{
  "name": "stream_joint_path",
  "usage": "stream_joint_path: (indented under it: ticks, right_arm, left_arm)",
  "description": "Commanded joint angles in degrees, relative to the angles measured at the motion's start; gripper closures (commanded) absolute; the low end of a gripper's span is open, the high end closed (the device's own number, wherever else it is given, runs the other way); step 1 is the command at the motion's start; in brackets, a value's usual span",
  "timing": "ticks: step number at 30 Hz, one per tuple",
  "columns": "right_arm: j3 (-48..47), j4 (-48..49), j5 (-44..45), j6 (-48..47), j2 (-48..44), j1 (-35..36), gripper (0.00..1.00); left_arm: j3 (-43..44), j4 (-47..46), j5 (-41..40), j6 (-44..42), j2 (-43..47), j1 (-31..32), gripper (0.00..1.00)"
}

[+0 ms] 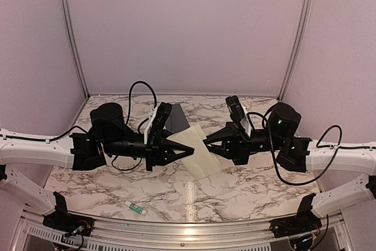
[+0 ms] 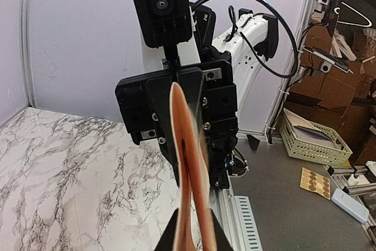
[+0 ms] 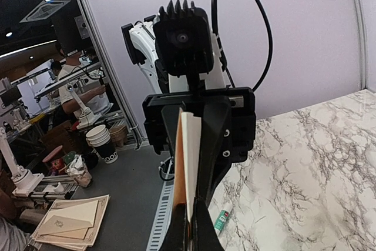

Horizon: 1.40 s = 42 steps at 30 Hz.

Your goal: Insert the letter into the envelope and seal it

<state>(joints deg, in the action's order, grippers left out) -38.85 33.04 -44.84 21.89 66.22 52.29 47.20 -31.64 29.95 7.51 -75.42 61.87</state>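
Observation:
The cream letter [image 1: 198, 152] hangs above the middle of the marble table, held between my two grippers, which face each other. My left gripper [image 1: 189, 152] is closing on the letter's left edge. In the left wrist view the letter [image 2: 188, 163] runs edge-on and bowed up from the gripper [image 2: 192, 234]. My right gripper [image 1: 207, 144] is shut on the letter's right edge. The right wrist view shows the folded sheet [image 3: 188, 157] pinched at the gripper [image 3: 189, 233]. The dark grey envelope [image 1: 176, 119] lies behind the left gripper, partly hidden by it.
A small white-and-green tube [image 1: 136, 207] lies near the table's front edge, also visible as the tube [image 3: 221, 220] in the right wrist view. The metal front rail [image 1: 188, 230] bounds the near side. Walls close in the back and sides.

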Motion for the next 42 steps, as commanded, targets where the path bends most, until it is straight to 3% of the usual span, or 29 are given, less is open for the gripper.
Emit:
stream_joint_path:
  ticks: [1, 5, 7, 9, 11, 19, 26, 34, 42]
  right_arm:
    - [0.5, 1.0, 0.8, -1.2, -0.9, 0.5, 1.00]
    - [0.8, -0.2, 2.3, -1.8, -2.0, 0.5, 1.00]
    - [0.5, -1.6, 3.3, -2.4, -2.4, 0.5, 0.83]
    - [0.2, -3.4, 4.4, -3.3, -2.8, 0.5, 0.55]
    - [-0.7, -6.3, 6.1, -4.8, -3.7, 0.5, 0.41]
    - [-0.2, -14.4, 11.2, -9.9, -10.6, 0.5, 0.31]
    - [-0.7, -14.3, 8.9, -9.4, -6.1, 0.5, 0.35]
    - [-1.4, -14.1, 8.4, -9.6, -3.0, 0.5, 0.58]
    - [-1.0, -13.7, 7.8, -10.1, -1.6, 1.1, 0.71]
  left_arm:
    - [1.4, -2.3, -0.4, 0.6, -0.3, 0.2, 0.95]
    - [1.0, -2.3, -0.6, 0.7, -0.1, 0.3, 1.00]
    - [0.9, -2.4, -0.5, 0.8, -0.2, 0.4, 1.00]
    - [0.7, -2.4, -0.5, 0.8, -0.2, 0.4, 1.00]
    - [0.2, -2.4, -0.4, 0.8, -0.1, 0.4, 1.00]
    - [-1.7, -2.3, 0.0, 1.4, 0.8, 0.4, 1.00]
    - [-0.9, -2.4, 0.5, 2.1, -0.7, 0.4, 1.00]
    - [0.4, -1.8, -0.6, 2.2, -2.8, 0.4, 1.00]
    - [2.1, -1.2, -1.9, 2.1, -4.4, 0.4, 1.00]
